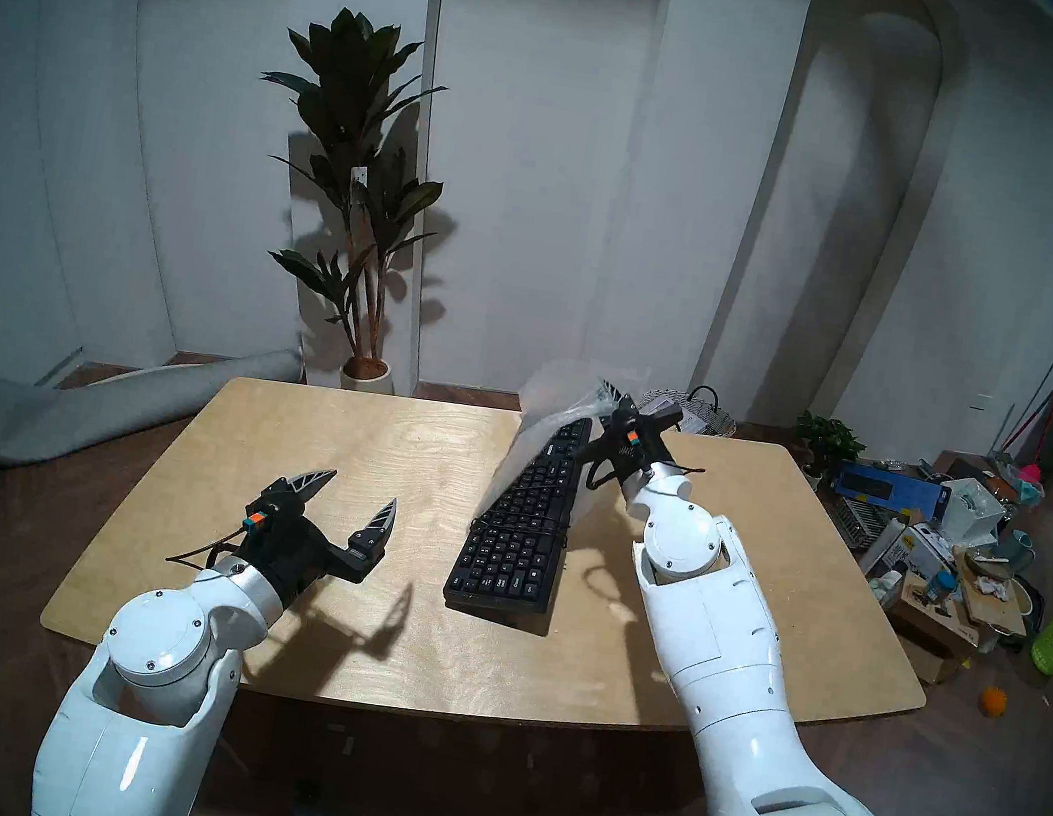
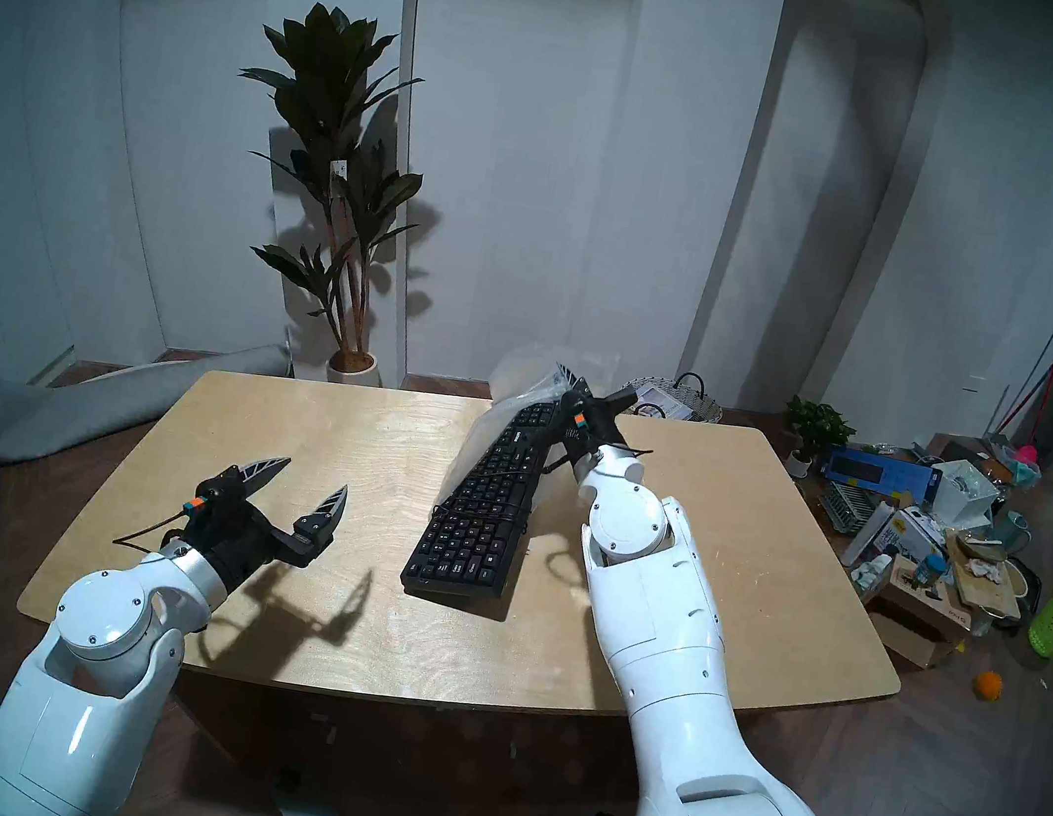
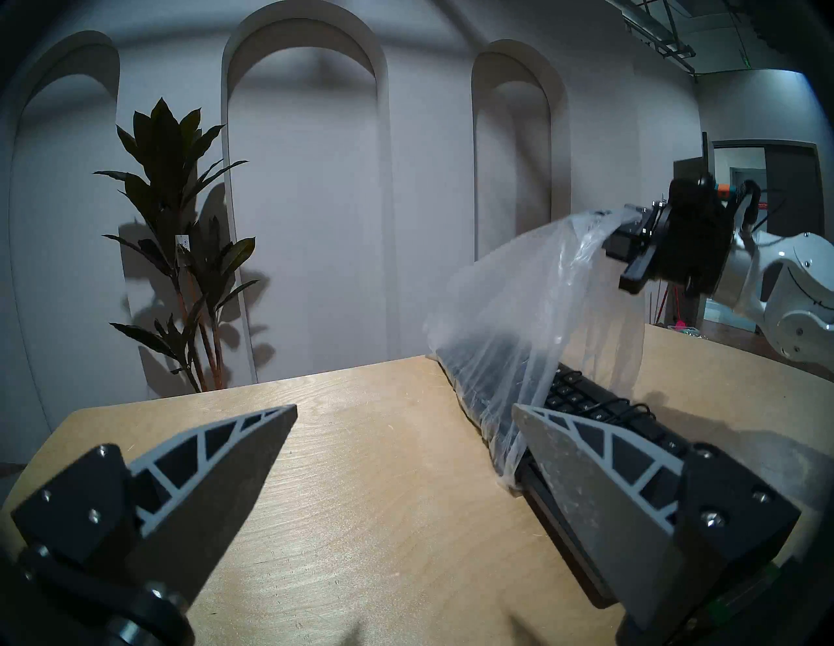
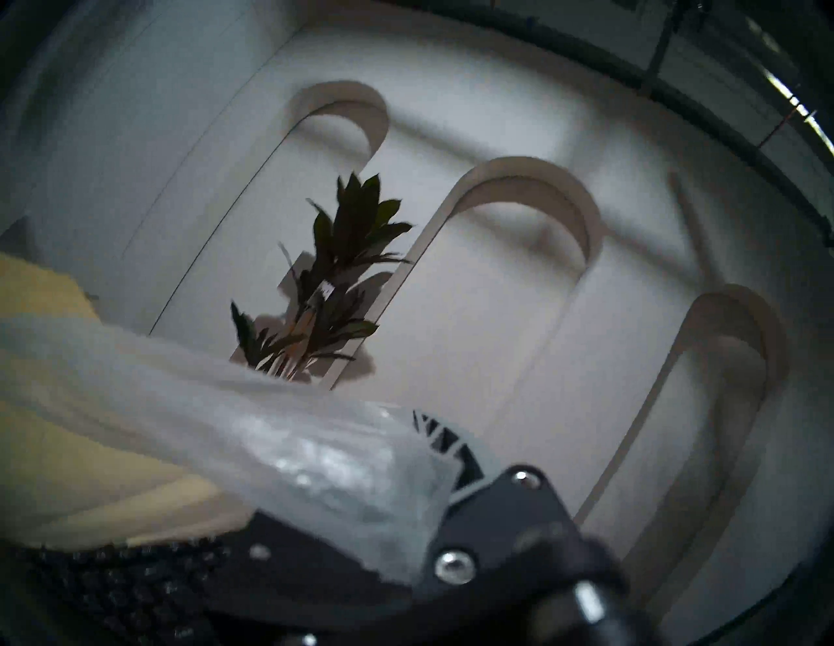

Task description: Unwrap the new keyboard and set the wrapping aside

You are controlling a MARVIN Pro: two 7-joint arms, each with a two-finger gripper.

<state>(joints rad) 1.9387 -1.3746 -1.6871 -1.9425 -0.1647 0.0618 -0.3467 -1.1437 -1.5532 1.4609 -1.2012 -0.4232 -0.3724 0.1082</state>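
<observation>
We see the right gripper (image 1: pixel 609 397) raised above the far part of the table (image 1: pixel 366 439), its fingers pinched together on the top edge of the wrapping (image 1: pixel 554 394), which bunches between them and hangs down from them in a crinkled, translucent sheet. In the left wrist view the right gripper (image 3: pixel 632 225) holds that gathered plastic (image 3: pixel 519 306) clear of the tabletop, and the bag drapes from the fingers down over the far part of the keyboard (image 3: pixel 582 401). The keyboard (image 1: pixel 522 521) lies flat on the table below and just in front of the right fingers, lengthwise away from us; its near half is bare, with a thin black cable (image 1: pixel 525 522) wound across its middle, while its far end sits inside the bag. In the right wrist view the plastic (image 4: pixel 316 451) covers most of the fingers (image 4: pixel 440 435) and dark keys (image 4: pixel 135 582) show beneath them.

The left gripper (image 1: pixel 357 493) hovers over the near left part of the table, its fingers spread wide and holding nothing. In its own view the keyboard's left edge runs just behind its right finger (image 3: pixel 600 473), partly hidden by it, and the lower hem of the bag ends beside that fingertip; we cannot tell whether they touch
</observation>
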